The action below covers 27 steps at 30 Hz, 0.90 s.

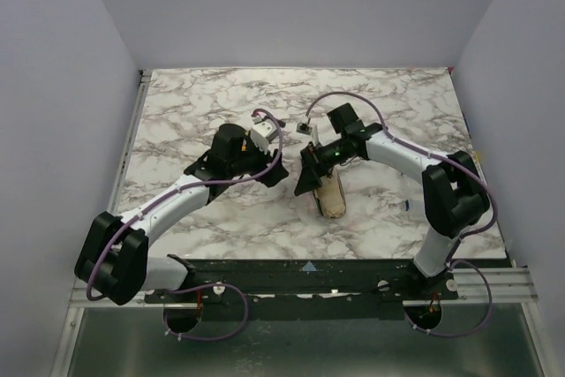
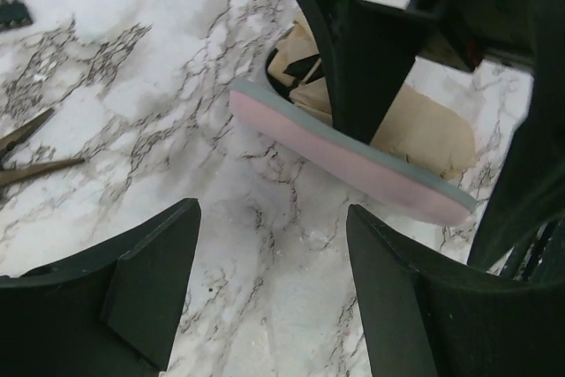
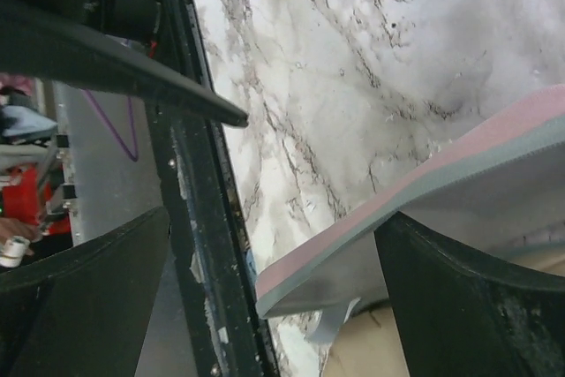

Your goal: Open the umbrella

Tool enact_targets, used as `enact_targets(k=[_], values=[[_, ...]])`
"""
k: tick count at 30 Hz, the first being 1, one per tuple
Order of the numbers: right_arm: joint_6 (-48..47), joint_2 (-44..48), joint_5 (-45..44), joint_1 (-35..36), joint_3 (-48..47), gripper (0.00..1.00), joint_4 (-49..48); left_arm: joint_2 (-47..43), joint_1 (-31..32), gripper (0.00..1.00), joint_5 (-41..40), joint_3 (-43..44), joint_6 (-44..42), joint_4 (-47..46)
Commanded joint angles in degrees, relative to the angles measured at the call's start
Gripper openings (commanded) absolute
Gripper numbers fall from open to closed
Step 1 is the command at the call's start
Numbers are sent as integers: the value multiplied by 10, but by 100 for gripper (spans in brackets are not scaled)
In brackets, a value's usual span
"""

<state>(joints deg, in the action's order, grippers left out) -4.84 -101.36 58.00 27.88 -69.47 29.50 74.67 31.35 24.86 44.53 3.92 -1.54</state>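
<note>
Left gripper: fingers spread apart, with only the bare marble bench between them. Right gripper: fingers likewise wide apart, clamped on nothing, poised directly over the umbrella. The umbrella, folded, peach-beige fabric outward, lies flat near the middle of the bench, its length pointing towards the arm bases. A flat pink-and-grey strip runs along its side, between it and the left gripper.

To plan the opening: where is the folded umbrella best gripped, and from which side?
Likely across the narrow width of the umbrella, at its near end, coming from above: it lies flat on the table, so its sides are exposed; the right gripper covers the far end.
</note>
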Motion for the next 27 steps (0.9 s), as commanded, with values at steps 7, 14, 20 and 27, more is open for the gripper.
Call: enact_targets(k=[7, 14, 20, 27], values=[[-46, -36, -209, 78, 6, 100, -74, -24, -95, 70, -23, -46, 50, 47], [-117, -2, -255, 100, -10, 100, -24, -19, -116, 70, -12, -39, 51, 46], [-111, 54, -226, 99, -25, 100, 5, -6, -116, 70, 5, -24, 55, 37], [-76, 101, -240, 49, -20, 99, 6, 4, -116, 70, 20, -9, 50, 37]])
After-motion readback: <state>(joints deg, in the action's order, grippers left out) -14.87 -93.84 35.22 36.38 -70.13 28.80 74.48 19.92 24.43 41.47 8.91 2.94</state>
